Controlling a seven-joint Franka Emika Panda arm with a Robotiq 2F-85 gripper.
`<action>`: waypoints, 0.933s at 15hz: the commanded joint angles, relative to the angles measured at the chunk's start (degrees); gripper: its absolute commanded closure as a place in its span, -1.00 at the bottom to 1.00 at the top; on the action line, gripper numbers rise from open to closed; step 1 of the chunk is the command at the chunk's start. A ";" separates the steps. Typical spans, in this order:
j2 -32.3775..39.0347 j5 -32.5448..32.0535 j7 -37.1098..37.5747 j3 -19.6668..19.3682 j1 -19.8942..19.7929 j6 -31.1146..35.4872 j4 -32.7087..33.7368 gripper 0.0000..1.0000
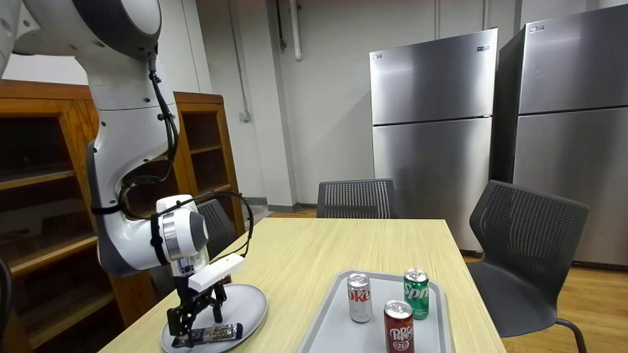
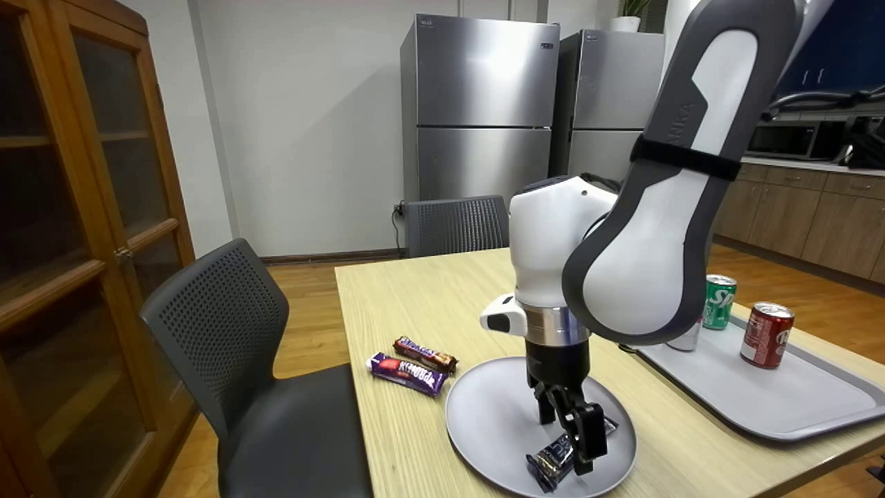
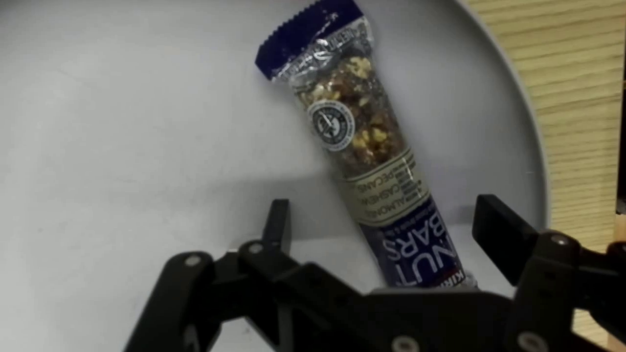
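A nut bar [image 3: 362,127] in a clear and dark blue wrapper lies on a round grey plate [image 3: 146,122]. My gripper [image 3: 384,217] is open above the plate, its fingers on either side of the bar's blue half. Gaps show between the bar and both fingers in the wrist view, and nothing is held. The gripper's body hides the bar's near end there. In both exterior views the gripper [image 1: 201,327] points down at the bar [image 1: 221,332] [image 2: 553,458], low over the plate [image 2: 484,401]. Whether the fingertips touch the plate I cannot tell.
Beside the plate on the wooden table lie a purple-wrapped bar [image 2: 408,373] and a brown-wrapped bar [image 2: 425,354]. A grey tray [image 1: 338,333] carries a Diet Coke can [image 1: 359,299], a Sprite can [image 1: 416,294] and a Dr Pepper can [image 1: 399,326]. Chairs [image 2: 221,332] surround the table.
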 commanded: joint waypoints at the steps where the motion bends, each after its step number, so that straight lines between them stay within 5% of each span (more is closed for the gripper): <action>1: 0.86 -0.64 -0.60 -0.38 0.00 1.01 1.07 -0.31; 8: 0.98 -0.61 -0.47 -0.54 -0.02 1.23 1.25 0.78; 14: -2.66 0.49 -0.76 0.77 -0.43 -0.37 0.74 0.84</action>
